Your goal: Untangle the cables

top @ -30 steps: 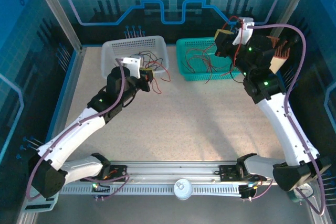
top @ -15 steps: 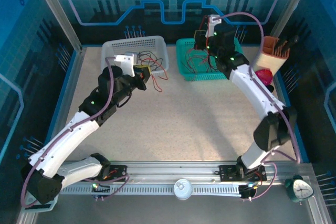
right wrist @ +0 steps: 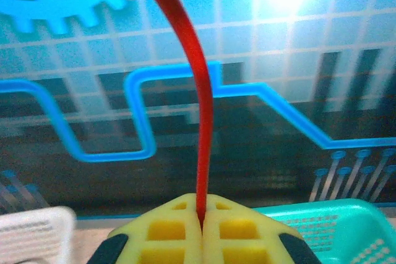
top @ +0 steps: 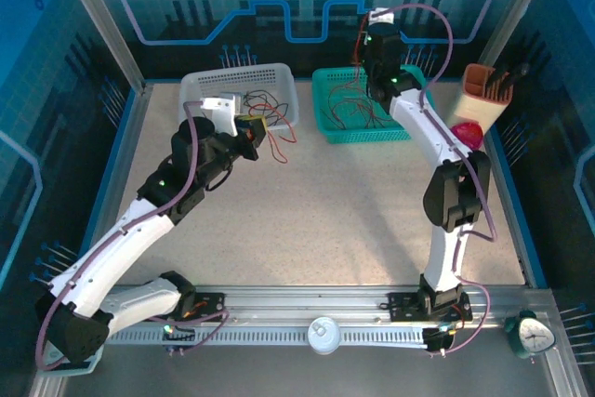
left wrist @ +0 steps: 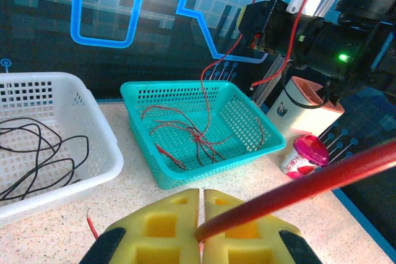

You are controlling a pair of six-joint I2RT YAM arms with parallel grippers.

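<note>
You had thin red cables (left wrist: 185,131) lying in loose, tangled loops on the floor of the teal basket (left wrist: 216,162). A red strand (right wrist: 204,122) rose in a slack curve, pinched in the right gripper (right wrist: 202,221). Thin black cables (left wrist: 43,153) curled in the white basket (left wrist: 93,122). A second red strand (left wrist: 309,185) was pinched in the left gripper (left wrist: 201,214).

Left end effector (left wrist: 201,214), right end effector (right wrist: 202,222): both pinched closed.

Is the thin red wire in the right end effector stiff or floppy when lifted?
Probably floppy: the thin red wire curves above the right end effector and hangs bending into the teal plastic basket. Likely light, being so thin. It may drag the looped red wires lying there.
</note>
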